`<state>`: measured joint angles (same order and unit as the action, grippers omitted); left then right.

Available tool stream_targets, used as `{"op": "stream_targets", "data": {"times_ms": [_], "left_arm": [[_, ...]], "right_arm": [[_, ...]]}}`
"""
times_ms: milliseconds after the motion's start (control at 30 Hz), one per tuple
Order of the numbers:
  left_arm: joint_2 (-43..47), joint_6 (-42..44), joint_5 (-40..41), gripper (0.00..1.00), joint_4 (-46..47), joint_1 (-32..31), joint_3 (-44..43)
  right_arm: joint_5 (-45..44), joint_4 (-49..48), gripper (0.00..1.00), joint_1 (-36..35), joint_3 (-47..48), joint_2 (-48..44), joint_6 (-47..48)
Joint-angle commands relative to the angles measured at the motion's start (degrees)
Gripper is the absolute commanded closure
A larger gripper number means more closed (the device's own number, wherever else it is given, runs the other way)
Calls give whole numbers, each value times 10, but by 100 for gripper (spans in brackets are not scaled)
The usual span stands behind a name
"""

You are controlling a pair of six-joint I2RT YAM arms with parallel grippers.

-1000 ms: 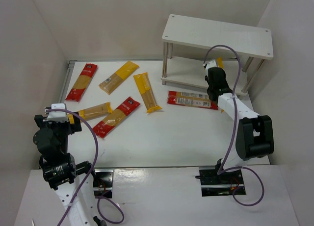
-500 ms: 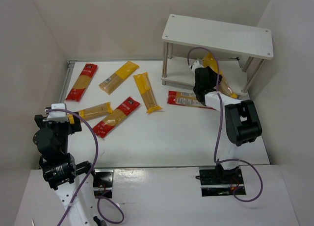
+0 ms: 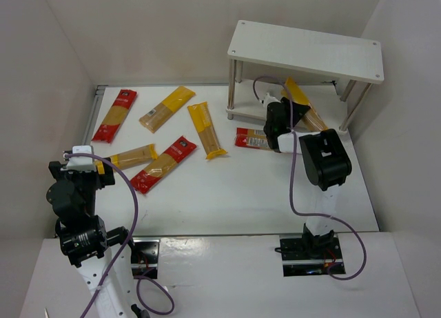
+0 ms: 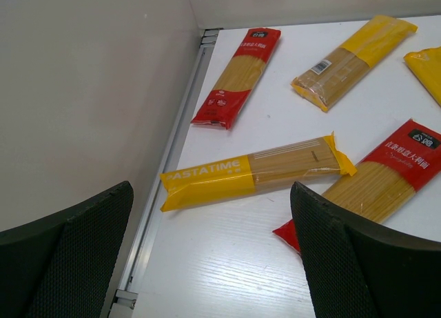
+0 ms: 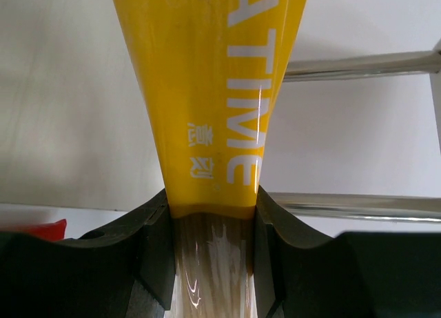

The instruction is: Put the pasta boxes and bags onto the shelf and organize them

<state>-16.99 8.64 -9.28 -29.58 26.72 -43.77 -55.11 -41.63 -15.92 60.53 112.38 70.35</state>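
My right gripper is shut on a yellow pasta pack, gripping it at the seam between the yellow print and the clear window. The pack slants between the shelf's tiers. The white shelf stands at the back right, with its lower board and silver legs behind the pack. My left gripper is open and empty at the near left, above the table. Ahead of it lie a yellow pack and a red pack.
Loose on the table: a red pack, a yellow pack, a yellow pack, a red pack, a yellow pack, and a red pack partly under my right arm. White walls enclose the table.
My right gripper has swung left along the shelf's front with the yellow pack, which now shows more under the top board. The left arm has not moved.
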Motion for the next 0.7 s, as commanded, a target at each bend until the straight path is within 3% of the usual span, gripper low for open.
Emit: {"op": "stream_targets", "data": {"times_ms": [0, 667], "left_arm": [[7, -7, -11, 0, 19, 4, 0], [-8, -7, -11, 0, 14, 4, -5]], "right_arm": [[-41, -124, 100, -6, 47, 0, 52], [-76, -176, 100, 59, 165, 124, 113]]}}
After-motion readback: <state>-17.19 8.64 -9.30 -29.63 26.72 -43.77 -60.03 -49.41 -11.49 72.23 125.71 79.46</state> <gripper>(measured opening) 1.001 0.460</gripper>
